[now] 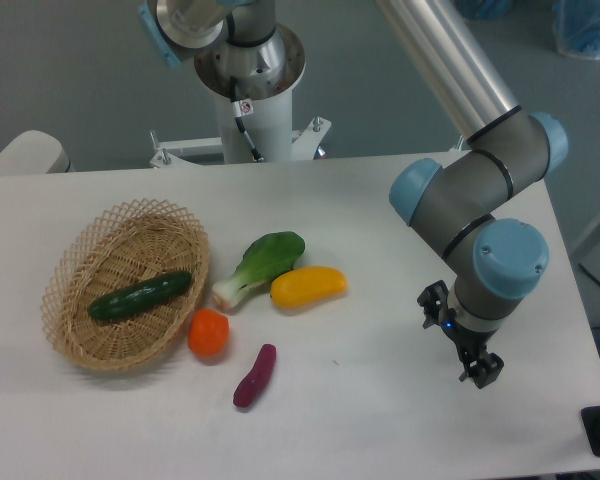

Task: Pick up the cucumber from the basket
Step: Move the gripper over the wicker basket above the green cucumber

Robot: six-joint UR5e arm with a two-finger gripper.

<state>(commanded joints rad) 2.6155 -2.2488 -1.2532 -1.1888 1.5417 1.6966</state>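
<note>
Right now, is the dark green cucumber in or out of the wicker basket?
In. The dark green glossy cucumber lies diagonally inside the tan oval wicker basket.

one basket (75,345), one cucumber (140,296), four other vegetables beside it.

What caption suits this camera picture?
Dark green cucumber lies in the tan wicker basket; the robot's gripper hangs far off to the side.

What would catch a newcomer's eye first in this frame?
Probably the grey and blue arm looming at the right, its gripper hanging over bare table, far from everything else. Next the basket at the left, with the cucumber lying slantwise inside it. Beside it sits a bright cluster: bok choy, yellow vegetable, orange one and eggplant.
</note>
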